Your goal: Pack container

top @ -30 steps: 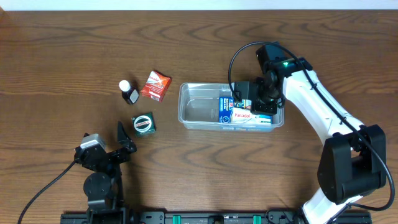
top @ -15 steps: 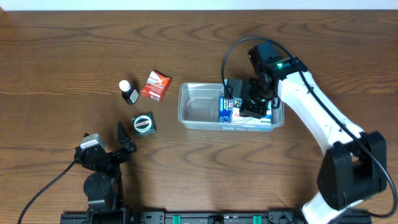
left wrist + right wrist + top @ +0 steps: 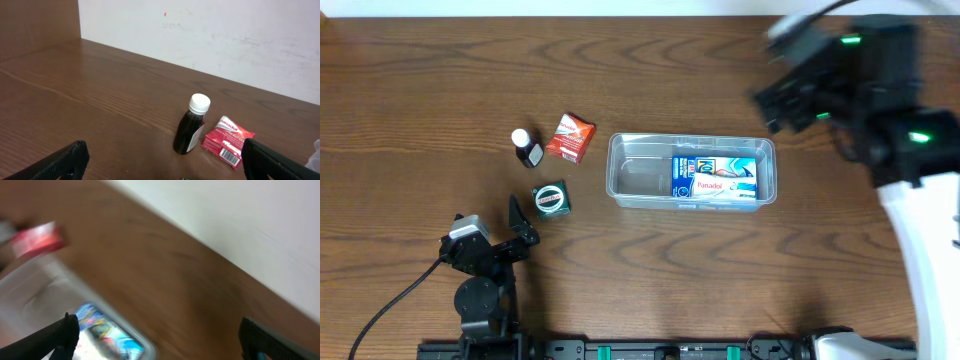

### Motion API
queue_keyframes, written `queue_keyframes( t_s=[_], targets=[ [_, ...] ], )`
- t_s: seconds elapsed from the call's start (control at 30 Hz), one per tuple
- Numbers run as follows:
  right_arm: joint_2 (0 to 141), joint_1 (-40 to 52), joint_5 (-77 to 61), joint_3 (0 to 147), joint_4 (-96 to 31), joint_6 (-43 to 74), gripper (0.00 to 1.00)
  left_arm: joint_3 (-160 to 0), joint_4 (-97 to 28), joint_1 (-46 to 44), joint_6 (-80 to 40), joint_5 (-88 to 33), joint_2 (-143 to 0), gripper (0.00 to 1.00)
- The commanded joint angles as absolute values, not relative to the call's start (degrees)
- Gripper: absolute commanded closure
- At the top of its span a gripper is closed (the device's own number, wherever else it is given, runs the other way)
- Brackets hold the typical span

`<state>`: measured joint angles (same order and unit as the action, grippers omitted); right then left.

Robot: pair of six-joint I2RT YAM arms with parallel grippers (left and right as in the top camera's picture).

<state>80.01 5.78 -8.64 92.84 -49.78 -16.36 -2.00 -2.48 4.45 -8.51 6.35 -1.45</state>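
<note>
The clear plastic container (image 3: pixel 638 172) sits mid-table with a blue box (image 3: pixel 714 165) and a white Panadol box (image 3: pixel 720 187) lying in its right half. My right gripper (image 3: pixel 785 100) is raised high above the table's back right, blurred, open and empty. In the right wrist view (image 3: pixel 160 342) it hangs over bare wood, with the container (image 3: pixel 35 287) and the blue box (image 3: pixel 102 327) at lower left. My left gripper (image 3: pixel 520 225) rests open and empty at the front left; its wrist view (image 3: pixel 165 170) faces the bottle and red box.
Left of the container stand a small dark bottle with a white cap (image 3: pixel 527 148) (image 3: pixel 191 125), a red box (image 3: pixel 570 137) (image 3: pixel 227 141) (image 3: pixel 37 239) and a green box (image 3: pixel 552 199). A white wall runs along the table's far edge.
My right gripper has lifted out of the container and swung up to the back right, leaving the boxes inside. The left arm has not moved.
</note>
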Motion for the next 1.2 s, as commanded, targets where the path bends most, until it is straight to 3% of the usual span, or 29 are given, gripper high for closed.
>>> queue_keyframes(
  t_s=[0.0, 0.27, 0.47, 0.6, 0.7, 0.9, 1.03, 1.17],
  targets=[
    [80.2, -1.9, 0.3, 92.9, -49.7, 0.1, 0.01, -0.2, -3.6, 4.5, -7.5, 6.5, -1.5, 0.02],
    [80.8, -14.4, 1.1, 92.9, -54.7, 0.8, 0.01, -0.2, -3.6, 4.5, -7.5, 6.5, -1.5, 0.02],
    [80.8, -15.9, 1.1, 92.9, -56.8, 0.8, 0.01, -0.2, -3.6, 4.5, -8.9, 6.3, -1.5, 0.02],
    [80.8, -15.9, 1.1, 92.9, -56.8, 0.8, 0.01, -2.8, -4.1, 4.5, -8.9, -5.9, -1.5, 0.02],
    [80.8, -15.9, 1.1, 92.9, -56.8, 0.8, 0.01, -7.7, -8.8, 4.6, -10.1, -6.6, -3.7, 0.02],
    [80.8, -15.9, 1.1, 92.9, -56.8, 0.8, 0.01, -23.3, -18.1, 4.6, -9.4, -6.7, -20.9, 0.02],
    [80.8, -15.9, 1.1, 92.9, -56.8, 0.8, 0.01, -36.9, -24.2, 4.6, -5.4, -15.0, -37.8, 0.02],
    [80.8, -15.9, 1.1, 92.9, -56.8, 0.8, 0.01, -52.6, -38.2, 4.5, 0.6, -18.8, -55.5, 0.02]
  ],
)
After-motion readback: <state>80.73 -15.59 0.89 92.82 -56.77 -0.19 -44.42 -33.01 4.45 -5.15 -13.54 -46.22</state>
